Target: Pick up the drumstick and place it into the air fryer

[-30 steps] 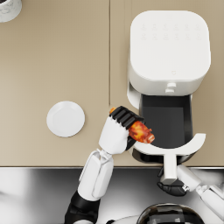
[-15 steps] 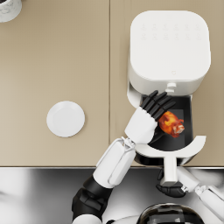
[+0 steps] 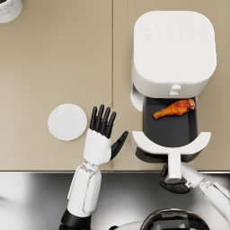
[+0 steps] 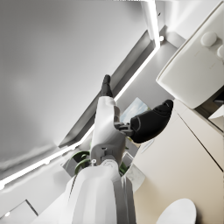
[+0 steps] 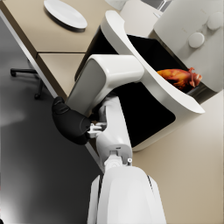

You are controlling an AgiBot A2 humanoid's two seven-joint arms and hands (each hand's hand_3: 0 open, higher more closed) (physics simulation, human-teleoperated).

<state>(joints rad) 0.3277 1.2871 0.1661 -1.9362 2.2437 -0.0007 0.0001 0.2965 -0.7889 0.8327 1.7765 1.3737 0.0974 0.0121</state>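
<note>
A beige counter carries one white air fryer, one white plate and one pale cup (only partly in view). One drumstick lies in the fryer's pulled-out drawer, well apart from my left hand, whose fingers are spread, released. My right hand grasps the drawer handle
</note>
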